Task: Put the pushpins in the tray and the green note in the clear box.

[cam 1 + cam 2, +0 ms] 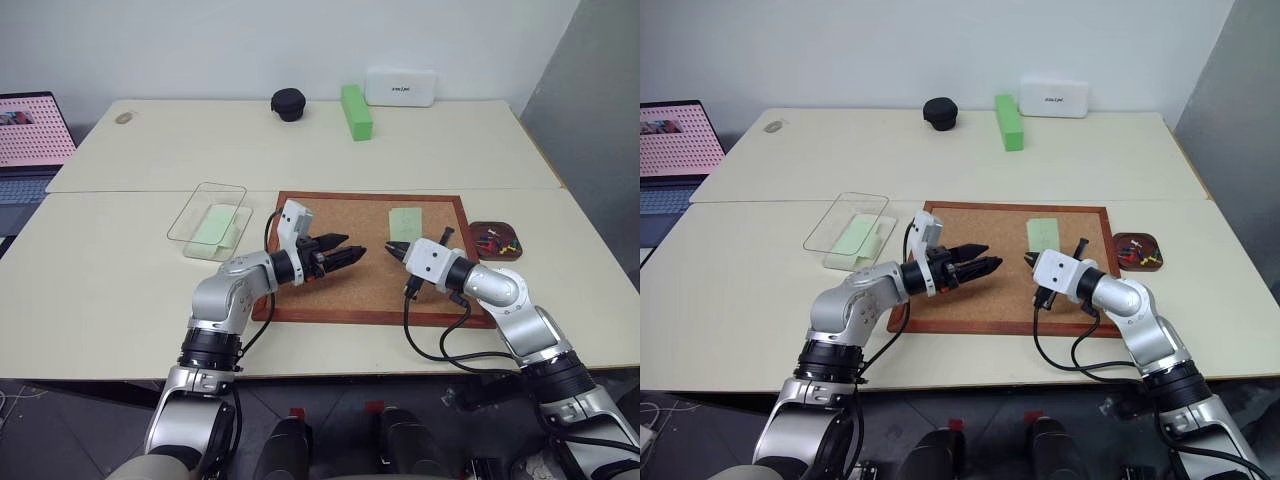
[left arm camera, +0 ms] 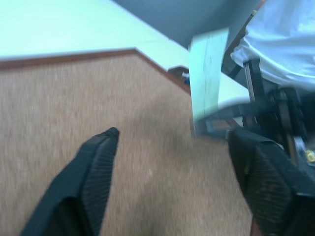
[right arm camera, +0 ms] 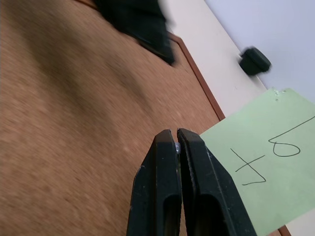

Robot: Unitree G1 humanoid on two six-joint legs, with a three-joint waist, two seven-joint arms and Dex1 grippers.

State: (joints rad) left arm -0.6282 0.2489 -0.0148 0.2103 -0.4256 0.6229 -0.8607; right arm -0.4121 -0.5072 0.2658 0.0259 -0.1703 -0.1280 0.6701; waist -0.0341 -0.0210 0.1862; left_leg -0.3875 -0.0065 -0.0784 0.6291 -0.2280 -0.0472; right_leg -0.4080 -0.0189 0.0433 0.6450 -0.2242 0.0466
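The green note (image 1: 405,222) is held up off the corkboard by my right gripper, with pen marks on it in the right wrist view (image 3: 261,162). The clear box (image 1: 205,200) stands left of the board with a pale green slip (image 1: 212,226) inside. To the right of the board, the tray (image 1: 497,250) holds several pushpins (image 1: 488,238). My left gripper (image 1: 355,248) hovers open over the board's middle, nothing between its fingers (image 2: 98,162). My right gripper (image 1: 391,248) faces it tip to tip. It is shut, with the note pinched between its fingers.
The wood-framed corkboard (image 1: 330,290) takes up the table's middle. A bright green block (image 1: 356,110), a black round case (image 1: 289,104) and a white device (image 1: 400,87) stand at the far edge. A laptop (image 1: 30,135) sits at far left.
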